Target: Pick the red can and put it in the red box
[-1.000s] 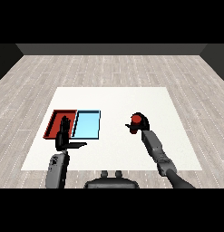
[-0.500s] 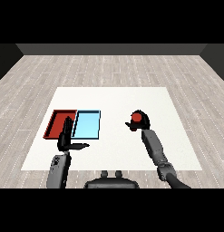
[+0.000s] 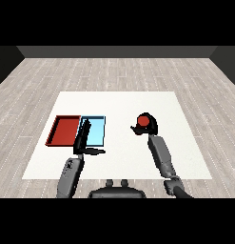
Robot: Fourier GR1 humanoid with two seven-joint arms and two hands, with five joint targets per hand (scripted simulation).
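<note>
In the head view, a white table (image 3: 119, 102) stands on a floor of grey wooden planks (image 3: 114, 71). On the left part of the table two trays lie side by side and touch each other: the red tray (image 3: 64, 131) on the outside and the light blue tray (image 3: 96, 132) next to it, nearer to the middle.

The red can (image 3: 144, 121) is on the right half of the table, well apart from both trays. The right hand (image 3: 148, 127) is at the can, and its black fingers (image 3: 136, 128) curl round the can from the sides, so only the red top of the can shows clearly. I cannot tell if the can stands on the table or is lifted a little. The grey right forearm (image 3: 160, 155) comes from the lower right corner and goes up to this hand.

The left hand (image 3: 83, 138) is over the near edge of the trays, about where the red one meets the blue one. Its fingers (image 3: 85, 128) are straight and point forward, the thumb (image 3: 96, 152) points to the side, and it holds nothing. The left forearm (image 3: 71, 174) goes down from it to the lower left.
</note>
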